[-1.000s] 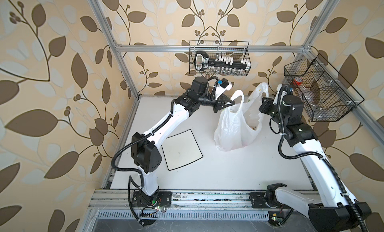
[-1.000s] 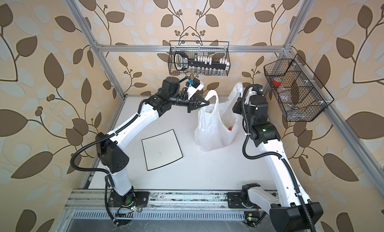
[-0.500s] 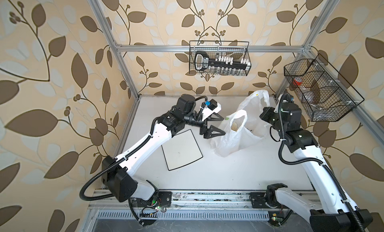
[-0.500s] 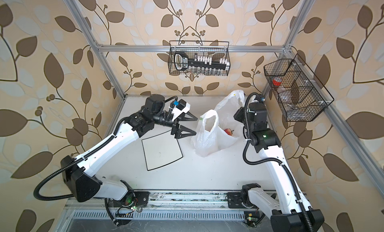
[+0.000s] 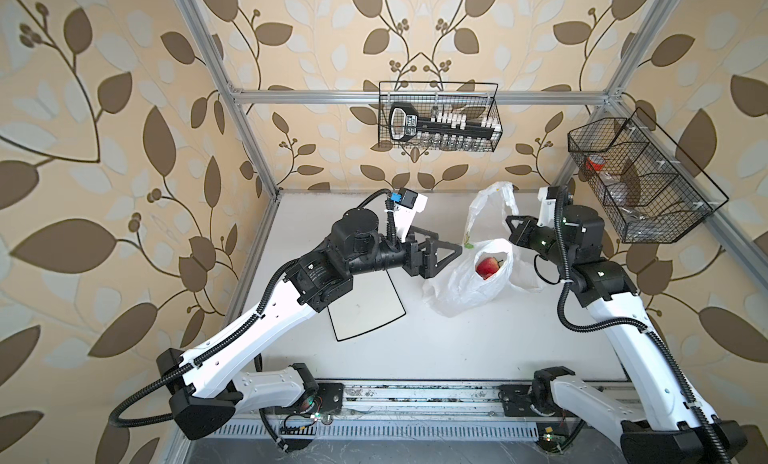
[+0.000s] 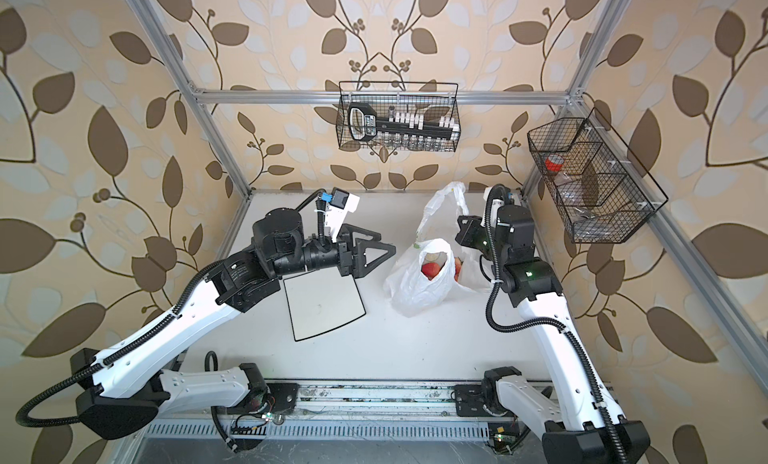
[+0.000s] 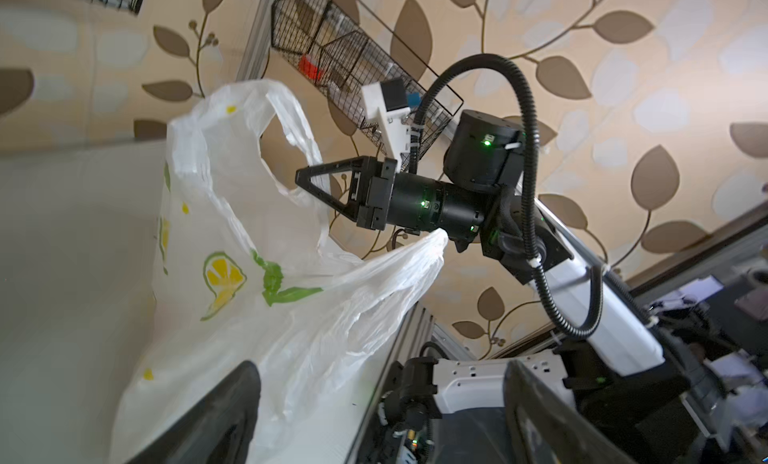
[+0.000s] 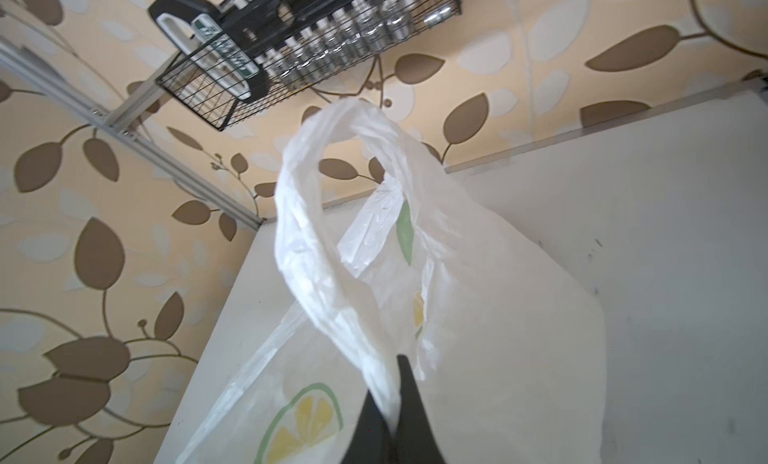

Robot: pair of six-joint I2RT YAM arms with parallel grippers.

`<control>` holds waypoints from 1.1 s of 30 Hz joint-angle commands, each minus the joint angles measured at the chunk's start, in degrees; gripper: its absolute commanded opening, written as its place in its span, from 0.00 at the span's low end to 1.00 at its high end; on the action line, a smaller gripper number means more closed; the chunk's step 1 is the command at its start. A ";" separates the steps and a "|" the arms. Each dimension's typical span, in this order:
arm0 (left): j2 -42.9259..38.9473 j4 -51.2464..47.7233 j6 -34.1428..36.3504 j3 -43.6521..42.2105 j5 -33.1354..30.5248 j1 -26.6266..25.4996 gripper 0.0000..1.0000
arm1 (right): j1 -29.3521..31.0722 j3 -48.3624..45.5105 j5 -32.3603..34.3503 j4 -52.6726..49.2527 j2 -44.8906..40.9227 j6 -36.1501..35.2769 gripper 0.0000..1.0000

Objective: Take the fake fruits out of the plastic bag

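Plastic bag (image 5: 457,293) slumped, mouth apparently upward, pinched in right gripper (image 7: 303,179); left gripper (image 6: 387,240) wide

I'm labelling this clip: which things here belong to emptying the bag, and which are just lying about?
Job: plastic bag, fake fruits inside it, right gripper pinching a handle, open left gripper.
Bystanders: square plate, back wire basket, side wire basket.

Both top views look down from high at the front and share the whole worktop (image 5: 457,349). The left wrist camera looks across at the plastic bag (image 7: 291,316) and the right arm (image 7: 602,308). The right wrist camera sits close to the bag, facing the back wall (image 8: 519,87).
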 commanded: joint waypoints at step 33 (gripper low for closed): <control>27.67 -26.03 -43.23 22.78 -10.38 -18.56 0.88 | 1.20 2.14 1.79 1.47 2.30 -3.05 0.00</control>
